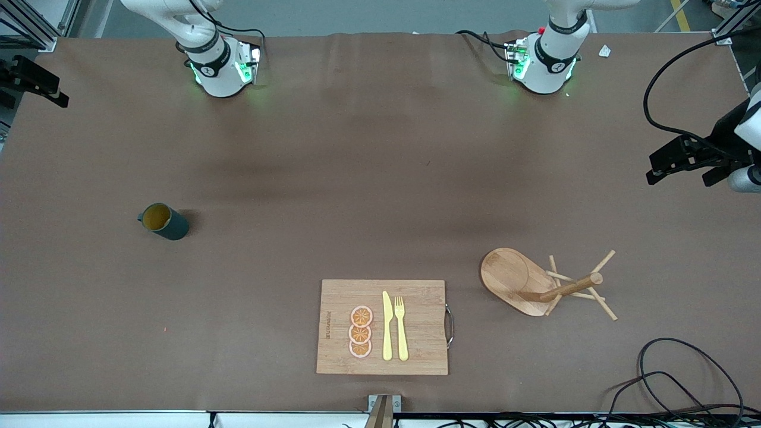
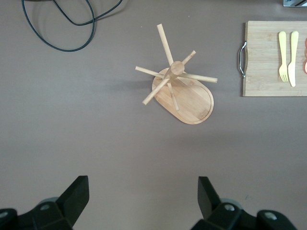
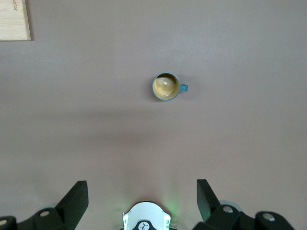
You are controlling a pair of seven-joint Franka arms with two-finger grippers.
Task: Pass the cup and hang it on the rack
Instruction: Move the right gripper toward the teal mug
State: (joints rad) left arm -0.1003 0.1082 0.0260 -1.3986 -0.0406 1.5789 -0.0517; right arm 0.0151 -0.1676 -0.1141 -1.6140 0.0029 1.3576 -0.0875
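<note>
A wide worktop (image 1: pixel 380 178) covered in a matte brown, faintly creased sheet carries everything. The rectangular bamboo cutting board (image 1: pixel 416 356), flat and pale-grained with a thin metal handle (image 1: pixel 450 325) on its edge toward the left arm's end, lies nearest the front camera; on it rest a glossy yellow plastic knife (image 1: pixel 387 326) and fork (image 1: pixel 401 328) side by side, and beside them three round orange slices (image 1: pixel 360 331) overlapping in a short row. The rack (image 1: pixel 523 279) stands upright on the worktop toward the left arm's end, beside the board but apart from it: a smooth oval bamboo base, a thick round central post and thin stick pegs splaying outward, none bearing anything. The cup (image 1: pixel 164 221), a small dark teal-green cylinder with a mustard-yellow inside and a little side handle, stands upright toward the right arm's end, well apart from the rack and the board. The left gripper (image 2: pixel 143 196) hangs high over bare worktop near the rack, its black blocky fingers (image 2: pixel 76 194) spread wide, holding and touching nothing. The right gripper (image 3: pixel 142 196) hangs high over bare worktop near the cup, its fingers (image 3: pixel 76 195) likewise wide apart and empty. Loose black cables (image 1: pixel 684 380) coil on the worktop's corner at the left arm's end.
</note>
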